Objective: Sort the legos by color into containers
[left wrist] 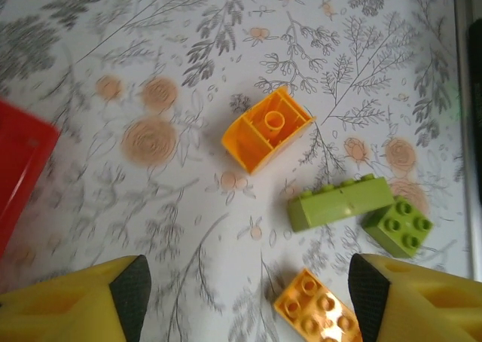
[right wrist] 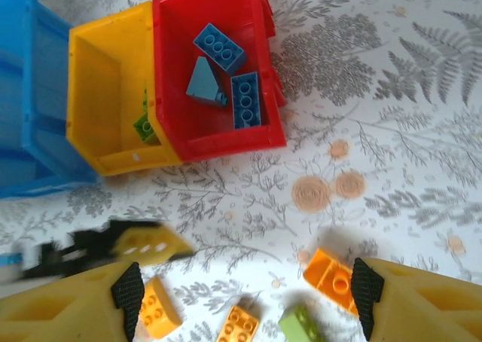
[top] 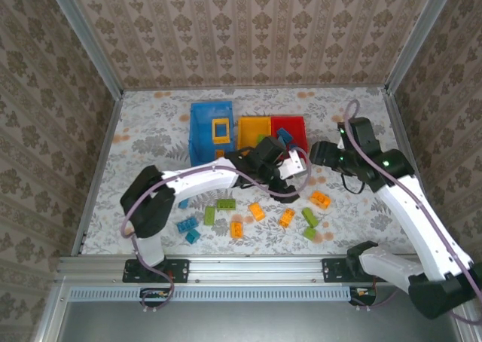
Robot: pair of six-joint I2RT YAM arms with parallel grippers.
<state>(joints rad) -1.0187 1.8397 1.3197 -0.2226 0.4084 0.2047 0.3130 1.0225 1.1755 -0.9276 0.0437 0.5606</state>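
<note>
While both tools stand wide with nothing between their fingers, sorting looks partly done.

Left tool: spread, empty, pointing down at the worktop. Beneath it lie an orange brick with its underside showing, a long green brick touching a square green brick, and a second orange brick close to the fingers.

Right tool: spread, empty, hanging over loose orange bricks just short of the bins.

Beyond it, the red bin holds three blue pieces. The yellow bin, touching it, holds at least one green brick. The blue bin sits next along. Seen from overhead, a yellow frame lies in the blue bin.

Left to do, by my reckoning: about a dozen bricks in all three colours, scattered near the arm bases.

Left arm reaches far across to the right. Right arm bends inward. The wrists are near each other in front of the bins.
</note>
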